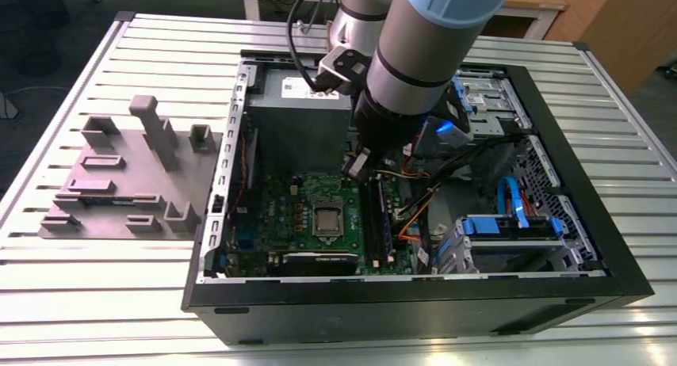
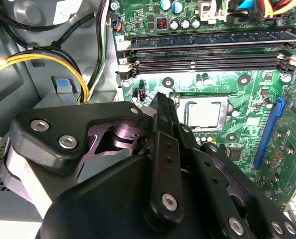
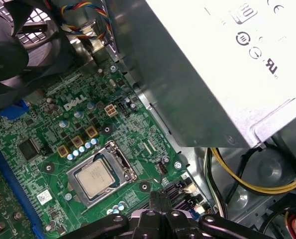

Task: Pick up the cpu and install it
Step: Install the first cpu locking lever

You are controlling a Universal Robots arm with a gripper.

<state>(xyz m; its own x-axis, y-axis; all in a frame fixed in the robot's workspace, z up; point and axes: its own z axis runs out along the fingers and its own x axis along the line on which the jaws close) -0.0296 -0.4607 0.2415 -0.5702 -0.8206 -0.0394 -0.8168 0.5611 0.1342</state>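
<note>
One small square silver-grey cpu point(image 3: 96, 179) point(image 2: 203, 114) point(image 1: 328, 219), seated in its metal socket frame point(image 3: 119, 158) on our green motherboard point(image 1: 307, 193).
We log the black gripper point(image 3: 158, 200) point(image 2: 161, 102) above, fingers together, holding nothing.

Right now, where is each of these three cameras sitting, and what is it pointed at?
Exterior view: off the arm, above, looking down on the open computer case; the arm shows.
First wrist view: on the arm, looking down at the motherboard and the cpu seated in its socket; the gripper shows.
Second wrist view: on the arm, behind the gripper, facing the motherboard.
All three show the cpu.
</note>
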